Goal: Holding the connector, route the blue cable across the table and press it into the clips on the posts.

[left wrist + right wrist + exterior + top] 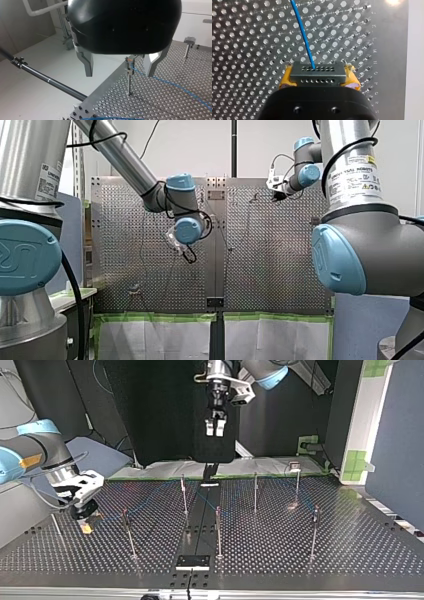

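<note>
Blue cable [304, 32] runs straight ahead from the connector [317, 72] clamped in my right tool [319, 77], low on the counter [249, 37]; my left tool [119, 72] hangs open above a post [129, 83].

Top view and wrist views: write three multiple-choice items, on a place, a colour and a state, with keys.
1. In the top view, my right gripper is: A) low by the table, at the left; B) high at the middle; C) at the right edge.
2. The pads clamping the connector are: A) beige; B) yellow; C) black.
3. My left gripper is: A) shut on the connector; B) shut, empty; C) open, empty.
1 A: it sits just above the perforated surface there. 2 B: yellow shows beside the grey connector. 3 C: its fingers stand apart around nothing.
</note>
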